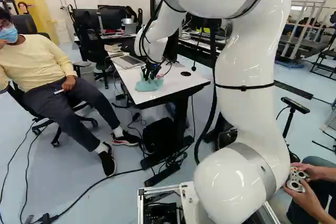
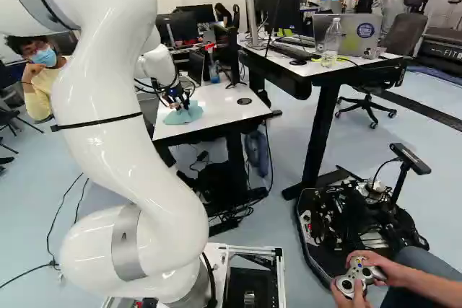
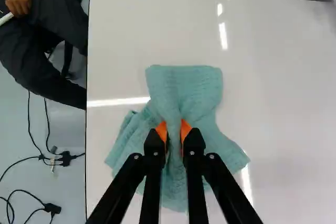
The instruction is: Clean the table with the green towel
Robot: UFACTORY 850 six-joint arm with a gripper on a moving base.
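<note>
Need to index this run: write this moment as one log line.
gripper: shut on green towel | towel: pinched mid-cloth, edges spread on white table | laptop: on same table, beyond towel

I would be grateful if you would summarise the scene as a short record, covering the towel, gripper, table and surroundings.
towel: green, pinched up in the middle, its ends spread on the tabletop
gripper: shut on the towel
table: white top, black legs
also on table: laptop, beyond the towel in the left base view
beside table: seated person, at the left of the left base view
</note>
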